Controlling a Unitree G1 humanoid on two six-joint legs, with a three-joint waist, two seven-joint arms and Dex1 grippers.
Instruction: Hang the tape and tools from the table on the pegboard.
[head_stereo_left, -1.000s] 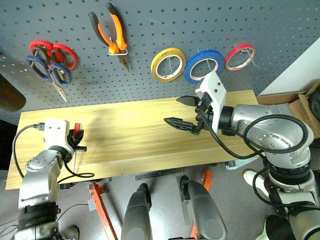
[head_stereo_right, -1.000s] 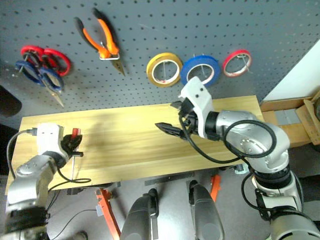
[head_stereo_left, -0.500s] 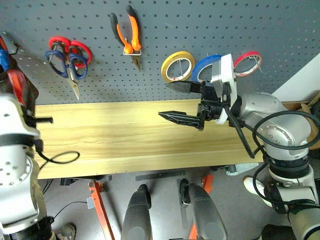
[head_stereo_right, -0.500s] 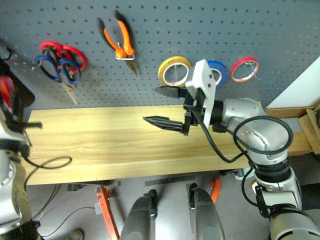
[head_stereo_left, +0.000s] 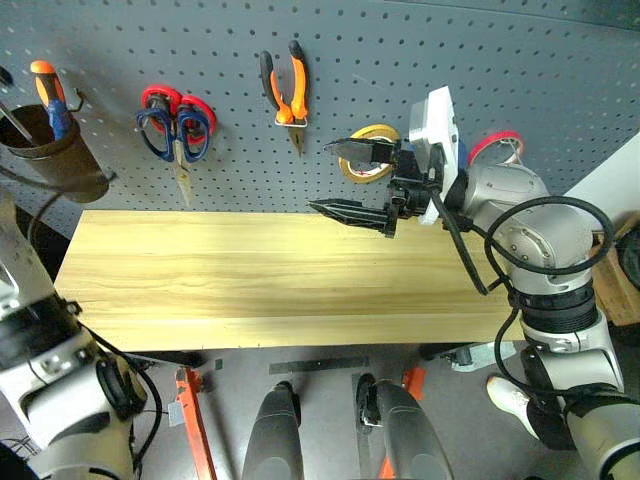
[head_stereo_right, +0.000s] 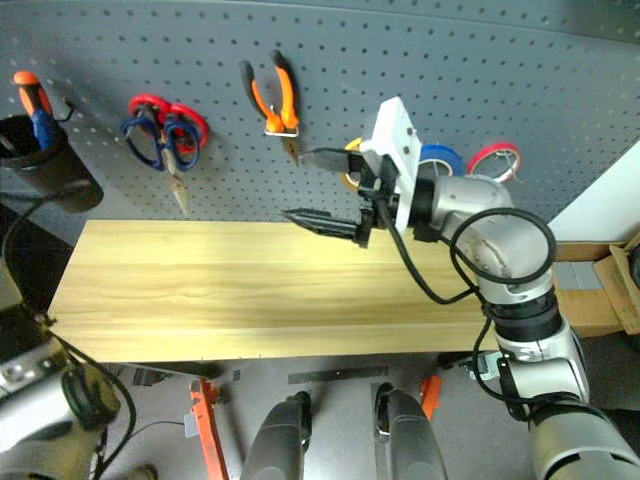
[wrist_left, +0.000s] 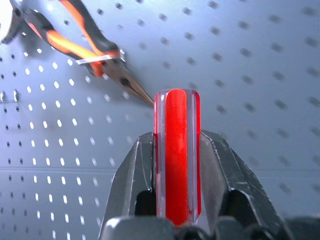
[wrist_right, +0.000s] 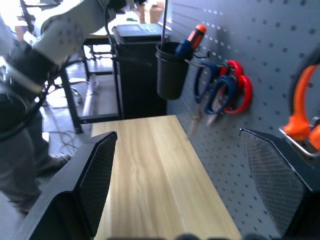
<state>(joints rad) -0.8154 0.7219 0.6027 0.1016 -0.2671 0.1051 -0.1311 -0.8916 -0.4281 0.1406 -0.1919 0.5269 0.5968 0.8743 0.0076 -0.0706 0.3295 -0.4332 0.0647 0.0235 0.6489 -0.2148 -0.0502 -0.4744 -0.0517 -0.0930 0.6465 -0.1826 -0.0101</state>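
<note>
Far left on the pegboard: a black cup hangs from a hook, with an orange-and-blue-handled screwdriver standing in it.

Left pincer: clamped on the red screwdriver. In the left wrist view the translucent red handle stands upright between the two black fingers, its rounded end rising past their tips, with the pegboard close behind it.

Next along the board: blue-handled scissors and red-handled scissors share one spot, handles overlapping, blades pointing down.

Right of them the orange-and-black pliers hang from a small metal bracket, nose down.

Table: light wood top, running below the board.

Right pincer: fingers well apart, nothing between them. It is held above the table's back edge and points toward the robot's left, just in front of the board. The right wrist view looks along the board past the two spread fingers.

Behind the right pincer: yellow tape ring, partly covered by the upper finger. The blue tape shows as a sliver behind the right wrist, on the board. Red tape ring hangs furthest right.
</note>
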